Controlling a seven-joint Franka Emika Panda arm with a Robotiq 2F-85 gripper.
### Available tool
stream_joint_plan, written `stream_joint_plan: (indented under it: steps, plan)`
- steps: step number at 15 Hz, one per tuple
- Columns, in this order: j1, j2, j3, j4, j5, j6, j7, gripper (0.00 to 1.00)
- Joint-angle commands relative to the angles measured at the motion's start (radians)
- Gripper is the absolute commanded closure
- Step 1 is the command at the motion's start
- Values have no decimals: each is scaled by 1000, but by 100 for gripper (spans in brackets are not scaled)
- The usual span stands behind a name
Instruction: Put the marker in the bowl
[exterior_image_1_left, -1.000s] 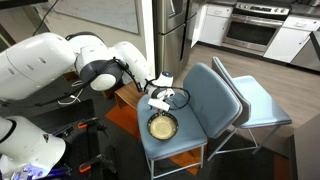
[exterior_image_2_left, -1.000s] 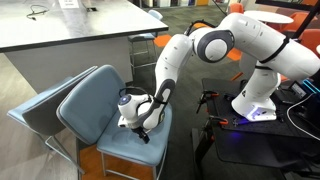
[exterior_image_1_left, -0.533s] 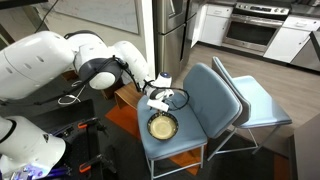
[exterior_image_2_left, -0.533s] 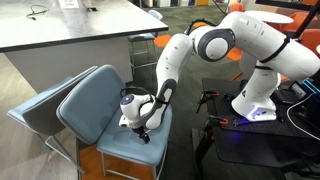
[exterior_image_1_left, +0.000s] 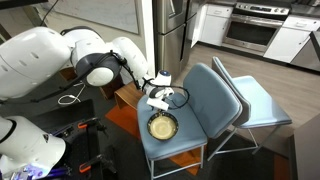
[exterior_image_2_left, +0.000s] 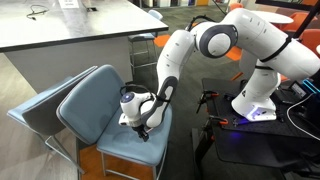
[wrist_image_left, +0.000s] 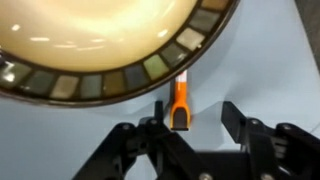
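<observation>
On the blue chair seat (wrist_image_left: 265, 55), the orange marker (wrist_image_left: 180, 100) lies just beside the bowl (wrist_image_left: 100, 85) rim, between the spread, empty jaws of the gripper (wrist_image_left: 193, 120). It is probably light, stiff and smooth; pinch its middle.

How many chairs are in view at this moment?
2. The near chair carries the bowl on its seat; the far chair stands just behind it. Others may be hidden behind the arm or out of frame.

Blue padded chairs (exterior_image_1_left: 218, 92), steel oven (exterior_image_1_left: 255, 28), white cabinets (exterior_image_1_left: 290, 42), grey countertop (exterior_image_2_left: 70, 28).
</observation>
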Motion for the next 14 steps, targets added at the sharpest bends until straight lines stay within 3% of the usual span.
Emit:
stream_joint_plan:
  steps: [1, 6, 8, 14]
  plan:
    - [19, -20, -29, -26, -9, 16, 46, 65]
    - [28, -25, -41, -36, -16, 42, 53, 99]
    - [30, -31, -30, -46, -19, 50, 43, 95]
    - [83, -107, -8, -143, -44, 137, 47, 95]
